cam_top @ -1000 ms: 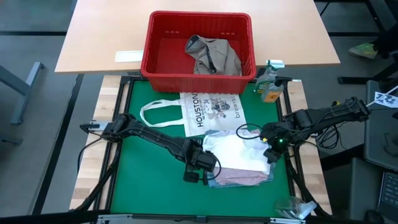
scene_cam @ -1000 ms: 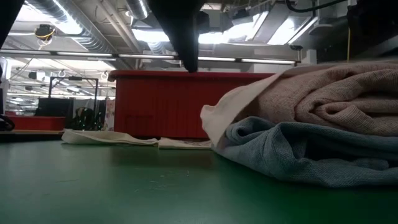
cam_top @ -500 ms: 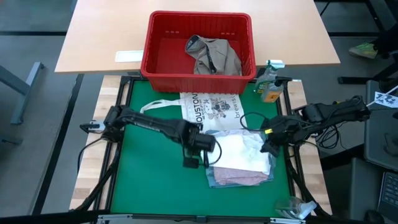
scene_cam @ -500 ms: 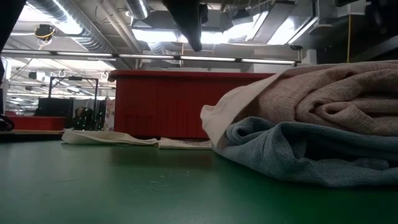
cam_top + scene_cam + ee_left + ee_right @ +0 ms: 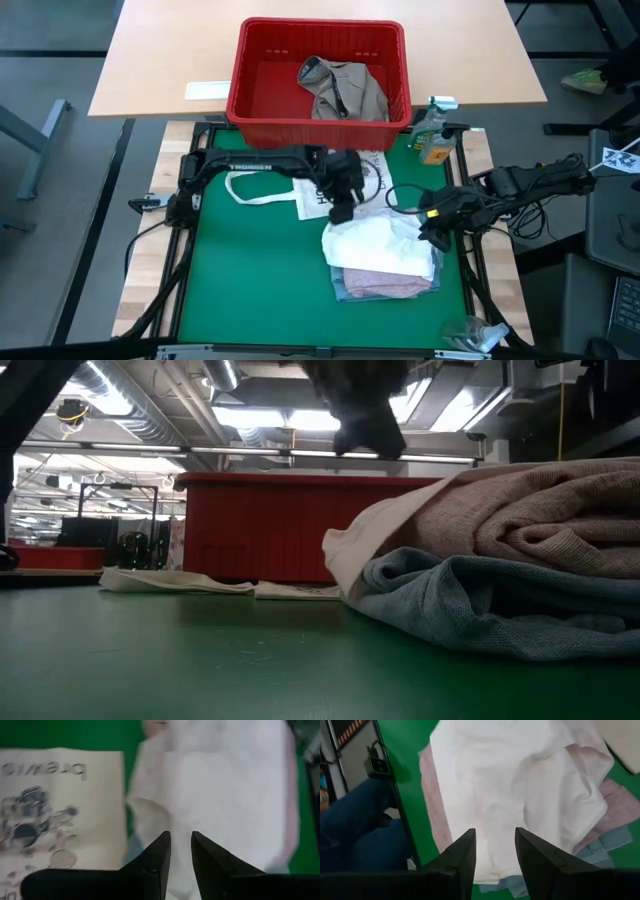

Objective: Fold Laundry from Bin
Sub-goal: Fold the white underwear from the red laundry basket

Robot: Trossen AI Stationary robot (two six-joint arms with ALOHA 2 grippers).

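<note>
Flat white cloth tote bag (image 5: pixel 345 177) printed "HOUSTON", lying on the green table mat (image 5: pixel 250 280), handle loop (image 5: pixel 250 187) spread toward the left. Small spray bottle of amber liquid (image 5: pixel 433 132) standing at the mat's far right corner. White paper label (image 5: pixel 207 91) on the light wooden tabletop (image 5: pixel 160 60) beyond.

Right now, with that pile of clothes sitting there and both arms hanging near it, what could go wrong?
The white garment lies rumpled, not flat, on the stack, which sits near the green mat's right edge, so a nudge from the right gripper might push it off. The left gripper hovers over the tote bag; reaching down, it might snag that instead of the khaki garment in the red bin.
</note>
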